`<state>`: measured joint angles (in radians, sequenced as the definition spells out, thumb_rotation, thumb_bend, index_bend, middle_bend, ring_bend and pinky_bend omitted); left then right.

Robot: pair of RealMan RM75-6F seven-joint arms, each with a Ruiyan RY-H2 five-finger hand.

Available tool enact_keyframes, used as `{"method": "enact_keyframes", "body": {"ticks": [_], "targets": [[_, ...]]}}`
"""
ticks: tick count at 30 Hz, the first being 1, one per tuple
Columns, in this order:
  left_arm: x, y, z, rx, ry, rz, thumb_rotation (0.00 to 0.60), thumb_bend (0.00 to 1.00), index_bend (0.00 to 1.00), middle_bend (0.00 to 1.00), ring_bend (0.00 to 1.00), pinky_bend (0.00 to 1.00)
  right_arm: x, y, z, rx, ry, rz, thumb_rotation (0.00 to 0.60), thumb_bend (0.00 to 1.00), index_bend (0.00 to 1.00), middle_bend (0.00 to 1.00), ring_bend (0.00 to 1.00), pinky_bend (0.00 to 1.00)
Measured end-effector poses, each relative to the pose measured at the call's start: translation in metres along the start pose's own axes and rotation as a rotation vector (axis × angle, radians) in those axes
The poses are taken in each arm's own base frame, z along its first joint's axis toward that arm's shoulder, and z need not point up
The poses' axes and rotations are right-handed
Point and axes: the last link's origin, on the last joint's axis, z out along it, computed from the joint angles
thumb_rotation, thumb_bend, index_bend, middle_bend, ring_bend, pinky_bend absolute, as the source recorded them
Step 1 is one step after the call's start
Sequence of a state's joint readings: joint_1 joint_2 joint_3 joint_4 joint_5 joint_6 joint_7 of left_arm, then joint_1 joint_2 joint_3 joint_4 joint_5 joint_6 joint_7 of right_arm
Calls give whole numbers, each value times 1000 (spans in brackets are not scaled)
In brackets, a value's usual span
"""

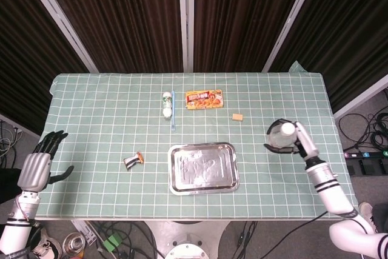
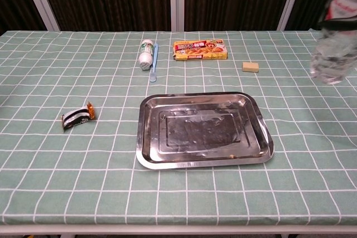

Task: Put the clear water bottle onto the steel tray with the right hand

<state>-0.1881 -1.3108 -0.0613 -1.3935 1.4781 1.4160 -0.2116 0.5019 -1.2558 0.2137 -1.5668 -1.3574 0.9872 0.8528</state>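
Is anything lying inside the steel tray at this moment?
Nothing lies in the steel tray; its floor shows only reflections. The clear water bottle is off to its right, gripped by the right hand.

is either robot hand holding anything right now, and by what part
The right robot hand holds the bottle around its upper body, below the cap. The left robot hand holds nothing, fingers spread.

We see a table (image 1: 91,107) with a green checked cloth. Dark brown curtains (image 1: 133,16) hang at twelve o'clock. Cables (image 1: 370,131) lie on the grey floor at three o'clock.
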Motion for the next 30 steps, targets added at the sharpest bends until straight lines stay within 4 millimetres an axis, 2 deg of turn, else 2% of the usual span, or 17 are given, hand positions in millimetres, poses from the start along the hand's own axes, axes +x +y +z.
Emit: {"method": "enact_keyframes", "body": {"ticks": [6, 9, 12, 17, 22, 26, 28, 30], "targets": [[2, -2, -2, 10, 3, 1, 600, 271, 163, 180, 87, 189, -87, -16, 46, 44, -196, 65, 600, 125, 748, 573, 361, 417], [3, -3, 0, 10, 9, 1, 600, 271, 164, 180, 87, 188, -122, -27, 64, 68, -270, 73, 600, 125, 748, 573, 360, 417], [3, -5, 2, 12, 14, 0, 600, 271, 164, 180, 87, 189, -141, -29, 72, 59, -315, 73, 600, 111, 740, 569, 357, 416], [1, -9, 2, 21, 11, -1, 600, 271, 163, 180, 87, 189, -154, -22, 73, 25, -364, 96, 600, 30, 653, 502, 318, 364], [1, -12, 0, 26, 15, -3, 600, 271, 164, 180, 87, 189, -156, -12, 73, 12, -424, 71, 600, 0, 372, 362, 146, 236], [2, -12, 1, 20, 22, -5, 600, 272, 164, 180, 87, 189, -150, -5, 70, 11, -453, 16, 600, 0, 217, 280, 57, 164], [2, -11, 1, 17, 20, -5, 600, 272, 164, 180, 87, 189, -144, -3, 68, 7, -462, -5, 600, 0, 91, 196, 11, 106], [2, -10, 0, 15, 18, -6, 600, 271, 164, 180, 87, 189, -136, -3, 66, 4, -468, -25, 600, 0, 11, 131, 0, 64]]}}
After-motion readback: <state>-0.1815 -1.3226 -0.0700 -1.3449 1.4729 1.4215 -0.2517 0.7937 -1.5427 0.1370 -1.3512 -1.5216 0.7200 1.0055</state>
